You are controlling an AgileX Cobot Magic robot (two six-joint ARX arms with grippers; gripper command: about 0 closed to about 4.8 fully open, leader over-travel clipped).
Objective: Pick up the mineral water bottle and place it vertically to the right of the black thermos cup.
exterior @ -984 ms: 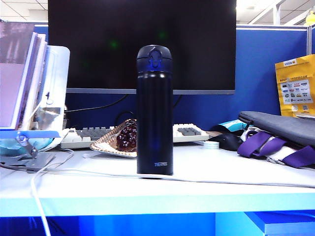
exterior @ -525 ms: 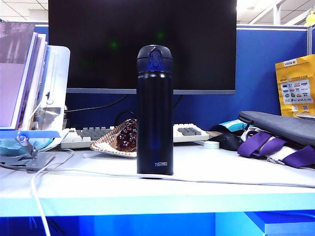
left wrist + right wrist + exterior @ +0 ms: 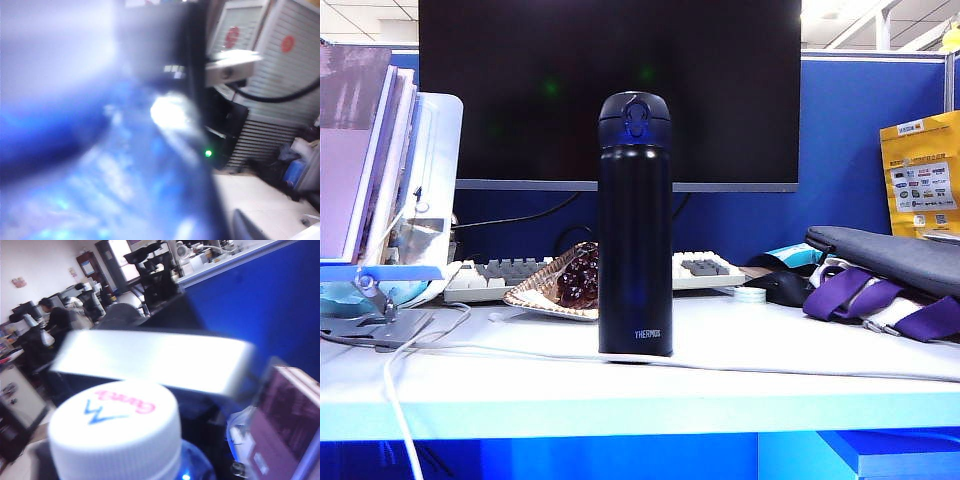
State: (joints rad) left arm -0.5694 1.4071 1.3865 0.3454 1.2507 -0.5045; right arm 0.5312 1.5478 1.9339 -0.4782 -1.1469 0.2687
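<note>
**Q:** Quick, where's the mineral water bottle?

**A:** Right under my right wrist camera. Its white ribbed cap [image 3: 115,430] fills the near part of that view, pink lettering and a blue mark on top, and a bit of clear shoulder shows below it. A blurred white bar crosses just behind the cap. The bottle doesn't show in the exterior view.

**Q:** Right gripper, jaws?

**A:** Can't tell. I can't make out my fingers in that view, so I can't say whether they are wide, narrow or gripping. The gripper isn't in the exterior view either.

**Q:** Left gripper?

**A:** Same, can't tell. My left wrist view is mostly a blue smear with a bright glare, and office clutter behind. No fingers I can make out. It's not in the exterior view.

**Q:** Thermos?

**A:** The black thermos cup [image 3: 635,230] stands upright mid-table [image 3: 770,350], lid closed, in front of the dark monitor [image 3: 520,90]. A plate [image 3: 535,295] with dark food is behind it on the left, by the keyboard [image 3: 500,275]. A white cable [image 3: 800,370] runs past its base, and a grey bag [image 3: 890,255] lies far right.
</note>
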